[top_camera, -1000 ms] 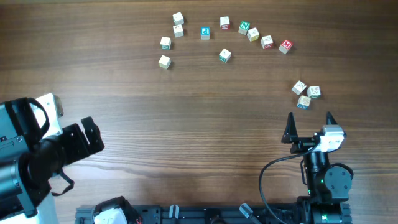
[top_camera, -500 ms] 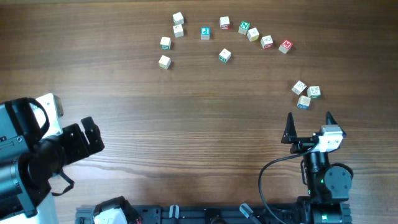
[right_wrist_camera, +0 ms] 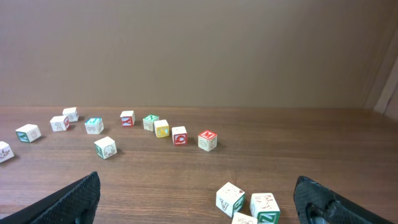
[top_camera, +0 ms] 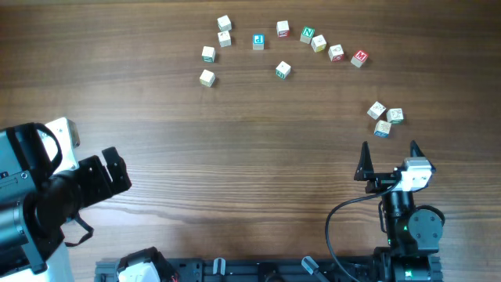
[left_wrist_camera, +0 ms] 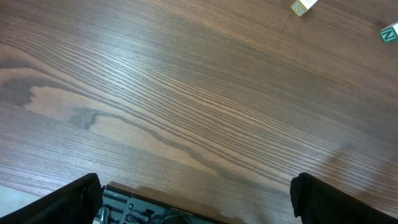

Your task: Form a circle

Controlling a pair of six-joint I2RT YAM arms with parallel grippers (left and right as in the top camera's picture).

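Many pale cubes in a loose arc — green N, red M readable, left and right jaws spread wide.

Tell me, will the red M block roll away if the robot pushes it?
Probably not: the red M block is a flat-sided cube, so it should slide, not roll. It looks like stiff wood, likely light. On the smooth table it may twist when nudged.

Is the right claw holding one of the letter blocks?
No, the right claw is open and empty; the nearest letter block lies apart, just beyond its tips.
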